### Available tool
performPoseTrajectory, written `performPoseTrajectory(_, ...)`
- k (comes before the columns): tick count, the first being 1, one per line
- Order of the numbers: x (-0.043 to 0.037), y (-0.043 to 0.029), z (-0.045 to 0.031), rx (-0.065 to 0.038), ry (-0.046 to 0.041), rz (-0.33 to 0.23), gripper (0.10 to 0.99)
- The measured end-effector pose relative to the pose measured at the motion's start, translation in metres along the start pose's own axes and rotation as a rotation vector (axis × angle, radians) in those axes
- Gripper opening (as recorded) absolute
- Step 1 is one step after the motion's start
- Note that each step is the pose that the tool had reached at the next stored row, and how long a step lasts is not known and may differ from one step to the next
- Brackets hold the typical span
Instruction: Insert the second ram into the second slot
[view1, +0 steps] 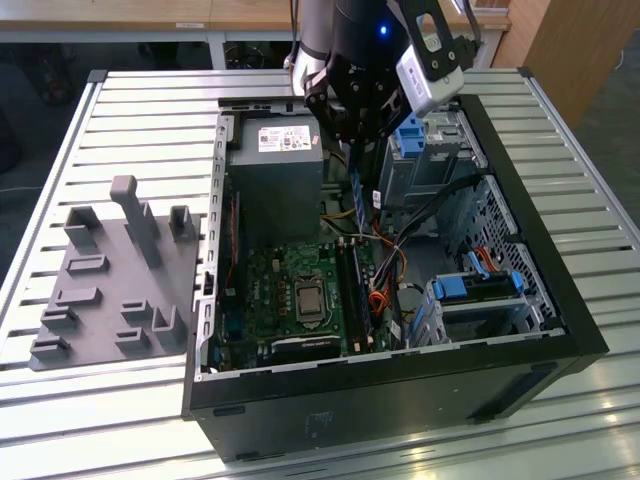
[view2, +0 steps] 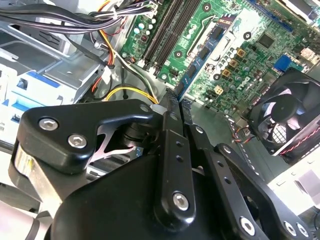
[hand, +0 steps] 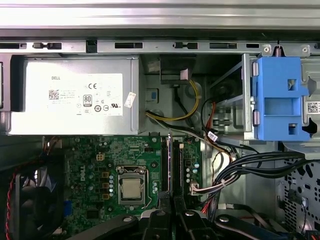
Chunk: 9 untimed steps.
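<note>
Blue and thin, the second ram (view1: 355, 190), a flat circuit-board stick, hangs on edge from the black metal gripper (view1: 352, 150), whose fingers are closed on its upper end. In the exterior view the stick is in the air inside the open black computer case (view1: 400, 400), just beside the grey metal power supply box with a white label (view1: 275, 175) and above the far end of the long black memory slots (view1: 352, 290); it is not seated in any slot. In the second wrist view the gripper (view2: 172, 102) pinches the stick (view2: 200, 57), which runs out from the fingertips over the green motherboard (view2: 235, 55), with the slots (view2: 167, 30) to one side and a round black fan (view2: 287, 112) to the other. In the first wrist view the gripper (hand: 172, 212) sits in line with the slots (hand: 165, 165), the silver processor socket (hand: 131, 190) beside them and a blue plastic drive bracket (hand: 277, 97) well apart. The case rests on a slatted metal table (view1: 130, 110), next to a grey fixture plate with raised blocks (view1: 110, 280).
</note>
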<state>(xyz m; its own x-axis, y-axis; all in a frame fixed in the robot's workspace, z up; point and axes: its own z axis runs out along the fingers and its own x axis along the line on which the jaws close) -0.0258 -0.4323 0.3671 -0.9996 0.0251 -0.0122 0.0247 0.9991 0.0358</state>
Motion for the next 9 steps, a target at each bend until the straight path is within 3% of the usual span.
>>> performPoseTrajectory(9, 0.0, -0.0001, 0.0029, 0.0, 0.0004, 0.0, 0.137)
